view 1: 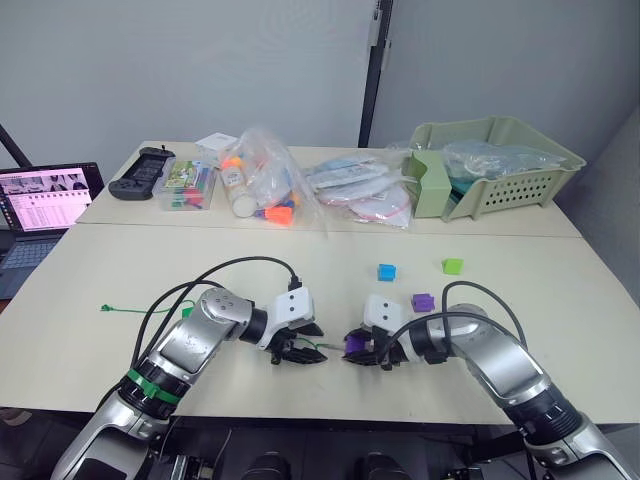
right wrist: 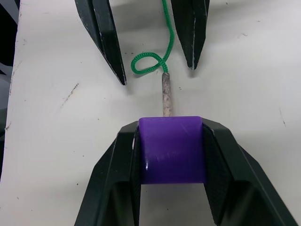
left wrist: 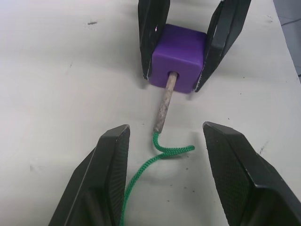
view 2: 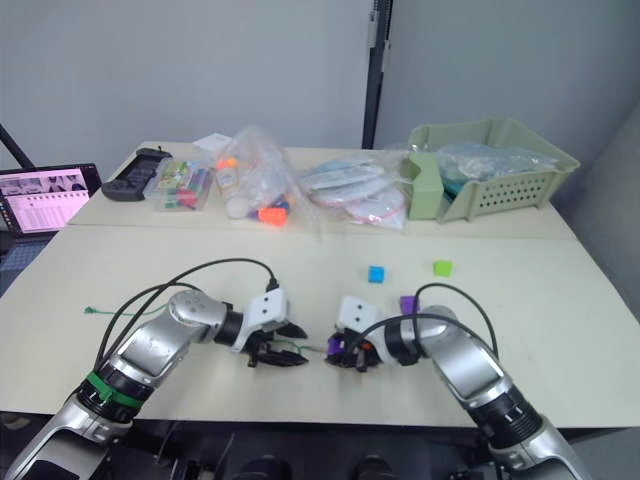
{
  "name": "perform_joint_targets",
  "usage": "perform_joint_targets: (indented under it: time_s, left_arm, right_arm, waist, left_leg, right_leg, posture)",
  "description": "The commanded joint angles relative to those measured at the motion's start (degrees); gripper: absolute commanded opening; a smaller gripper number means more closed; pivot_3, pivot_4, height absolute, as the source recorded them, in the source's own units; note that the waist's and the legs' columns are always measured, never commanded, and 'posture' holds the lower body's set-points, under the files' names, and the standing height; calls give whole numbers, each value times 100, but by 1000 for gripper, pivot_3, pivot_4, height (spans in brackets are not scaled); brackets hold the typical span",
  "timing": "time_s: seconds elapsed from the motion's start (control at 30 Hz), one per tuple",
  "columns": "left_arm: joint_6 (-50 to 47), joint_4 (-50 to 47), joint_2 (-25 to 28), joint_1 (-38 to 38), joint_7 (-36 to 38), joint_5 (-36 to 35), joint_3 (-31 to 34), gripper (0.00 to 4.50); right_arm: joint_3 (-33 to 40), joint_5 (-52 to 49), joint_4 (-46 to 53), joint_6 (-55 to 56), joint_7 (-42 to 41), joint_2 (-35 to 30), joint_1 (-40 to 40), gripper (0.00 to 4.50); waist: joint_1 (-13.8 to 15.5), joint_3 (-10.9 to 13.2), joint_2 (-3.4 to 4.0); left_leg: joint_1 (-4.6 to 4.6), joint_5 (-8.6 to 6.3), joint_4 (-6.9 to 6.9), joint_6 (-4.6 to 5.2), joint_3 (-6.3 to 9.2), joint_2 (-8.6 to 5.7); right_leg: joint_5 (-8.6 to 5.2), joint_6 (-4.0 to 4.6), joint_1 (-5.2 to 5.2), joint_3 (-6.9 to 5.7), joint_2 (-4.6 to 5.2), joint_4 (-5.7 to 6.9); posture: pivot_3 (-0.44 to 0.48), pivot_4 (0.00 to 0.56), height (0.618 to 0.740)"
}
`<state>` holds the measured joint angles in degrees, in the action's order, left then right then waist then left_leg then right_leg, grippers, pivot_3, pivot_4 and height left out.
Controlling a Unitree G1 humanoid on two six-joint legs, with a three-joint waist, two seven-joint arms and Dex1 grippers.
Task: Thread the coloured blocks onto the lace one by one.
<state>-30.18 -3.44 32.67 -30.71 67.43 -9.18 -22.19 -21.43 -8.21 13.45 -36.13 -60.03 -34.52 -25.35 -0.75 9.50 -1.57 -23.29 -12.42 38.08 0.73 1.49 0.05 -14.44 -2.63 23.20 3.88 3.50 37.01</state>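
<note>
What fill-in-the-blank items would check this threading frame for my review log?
1. The right gripper is shut on a ____ block.
2. The lace's stiff tip sits inside the block's ____.
3. The left gripper is ____, its fingers either side of the green lace.
4. The blue block and light green block lie on the ____.

Missing words: purple; hole; open; table

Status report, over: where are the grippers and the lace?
Right gripper shut on purple plastic cube. Left gripper open, straddling green cord lace. Lace's pale stiff tip entering cube's hole. Nothing in the way.
</note>
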Motion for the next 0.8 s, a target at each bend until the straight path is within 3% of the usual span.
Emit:
perform_joint_targets:
  time_s: [0.03,0.07,0.23,0.3,0.8]
  left_arm:
    - [60,-49,-90,8,-47,-96,73,2619]
    - [58,-45,-101,7,-41,-94,68,2074]
    - [48,-23,-87,-13,-28,-71,68,419]
    - [55,-13,-76,-24,-12,-58,50,47]
    - [148,-14,-565,-139,-123,32,-211,47]
  right_arm:
    - [73,-116,174,15,-15,-54,61,1186]
    - [75,-117,179,11,-13,-55,62,1186]
    - [89,-128,220,-16,-5,-67,75,1186]
    - [90,-134,224,-23,4,-62,73,1186]
    - [46,-193,284,-77,94,-49,89,1186]
  waist:
    - [0,0,0]
    - [-1,0,0]
    - [0,0,0]
    - [2,0,0]
    - [1,0,0]
  left_leg:
    - [0,0,0,0,0,0]
    - [-1,0,0,0,0,0]
    - [-1,0,0,0,0,-1]
    - [-1,0,0,0,1,-1]
    - [-1,0,0,0,1,-1]
  right_leg:
    - [0,0,0,0,0,0]
    - [0,0,0,0,0,0]
    - [0,0,0,0,0,0]
    - [0,0,0,0,0,0]
    - [0,0,-1,0,0,0]
  posture:
    - [0,150,740]
    - [0,150,740]
    - [0,150,740]
    - [0,150,740]
    - [0,150,740]
